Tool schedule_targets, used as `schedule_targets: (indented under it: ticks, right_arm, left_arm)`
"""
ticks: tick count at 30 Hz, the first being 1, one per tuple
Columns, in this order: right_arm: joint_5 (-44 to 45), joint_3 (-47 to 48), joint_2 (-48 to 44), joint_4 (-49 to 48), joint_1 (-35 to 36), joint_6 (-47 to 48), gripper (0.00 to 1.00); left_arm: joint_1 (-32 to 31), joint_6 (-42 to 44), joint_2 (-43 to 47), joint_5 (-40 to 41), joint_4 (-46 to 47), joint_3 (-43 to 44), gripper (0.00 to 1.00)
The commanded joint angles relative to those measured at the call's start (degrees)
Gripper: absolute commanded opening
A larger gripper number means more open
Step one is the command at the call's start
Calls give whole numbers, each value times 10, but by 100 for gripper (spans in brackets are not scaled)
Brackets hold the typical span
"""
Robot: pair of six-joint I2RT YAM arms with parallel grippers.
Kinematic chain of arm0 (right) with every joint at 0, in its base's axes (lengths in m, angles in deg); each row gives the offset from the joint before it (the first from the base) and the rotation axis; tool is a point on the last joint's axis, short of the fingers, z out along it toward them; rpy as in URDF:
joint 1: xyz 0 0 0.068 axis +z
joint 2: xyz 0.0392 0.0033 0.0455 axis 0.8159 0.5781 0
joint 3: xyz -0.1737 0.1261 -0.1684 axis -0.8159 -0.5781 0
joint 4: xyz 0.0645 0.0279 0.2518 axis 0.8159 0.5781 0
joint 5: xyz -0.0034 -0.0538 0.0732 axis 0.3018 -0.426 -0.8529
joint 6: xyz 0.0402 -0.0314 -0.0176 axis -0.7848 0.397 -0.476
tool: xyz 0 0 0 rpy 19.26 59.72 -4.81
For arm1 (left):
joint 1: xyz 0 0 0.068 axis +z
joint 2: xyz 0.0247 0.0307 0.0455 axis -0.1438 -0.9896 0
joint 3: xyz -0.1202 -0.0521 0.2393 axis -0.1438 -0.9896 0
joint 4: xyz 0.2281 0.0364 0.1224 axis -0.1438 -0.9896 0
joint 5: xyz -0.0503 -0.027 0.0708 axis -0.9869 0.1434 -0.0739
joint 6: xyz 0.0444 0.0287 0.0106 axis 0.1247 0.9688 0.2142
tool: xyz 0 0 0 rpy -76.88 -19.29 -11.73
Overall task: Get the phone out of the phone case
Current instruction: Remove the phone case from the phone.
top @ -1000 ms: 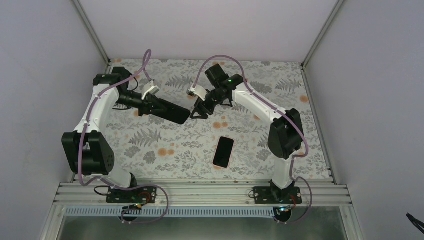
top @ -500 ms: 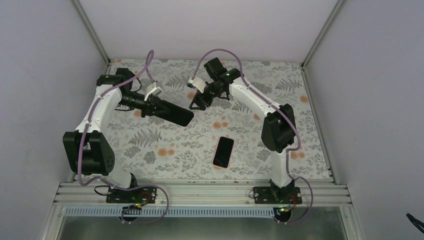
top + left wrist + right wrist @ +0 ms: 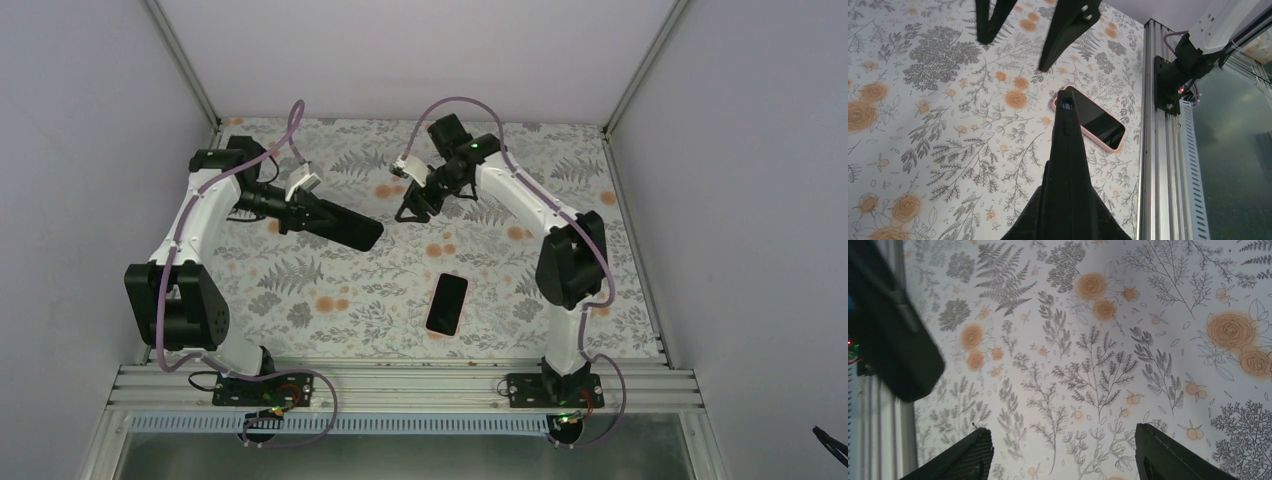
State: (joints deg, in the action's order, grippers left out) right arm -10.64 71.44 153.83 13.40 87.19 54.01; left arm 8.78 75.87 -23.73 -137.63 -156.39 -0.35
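Left gripper [image 3: 315,216] clamping black phone case [image 3: 350,229] above floral table [image 3: 330,275], right gripper [image 3: 413,208] hanging wide open and empty, pink-edged phone [image 3: 447,303] lying flat near front edge.

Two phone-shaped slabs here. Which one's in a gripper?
The all-black slab, clamped in the left gripper above the table. The pink-rimmed one lies flat, screen up, near the front rail, untouched.

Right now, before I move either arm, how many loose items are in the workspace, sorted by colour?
Black: 1, the black slab clamped in the left gripper; I cannot tell whether it is a phone or a case.
Pink-edged: 1, the phone lying dark face up on the table.
Total: 2
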Motion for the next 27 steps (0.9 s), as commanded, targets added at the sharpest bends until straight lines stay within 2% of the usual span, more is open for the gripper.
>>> schedule_targets:
  ticks: [1, 6, 27]
  right_arm:
    - [-65, -27, -58, 40, -3, 42, 69]
    - [-70, -47, -66, 25, 5, 28, 68]
    - [-64, -12, -10, 0, 27, 1, 61]
  left_arm:
    - [3, 14, -2, -36, -4, 18, 2]
    - [3, 14, -14, -48, -4, 26, 2]
    - [2, 13, -16, -60, -3, 27, 2]
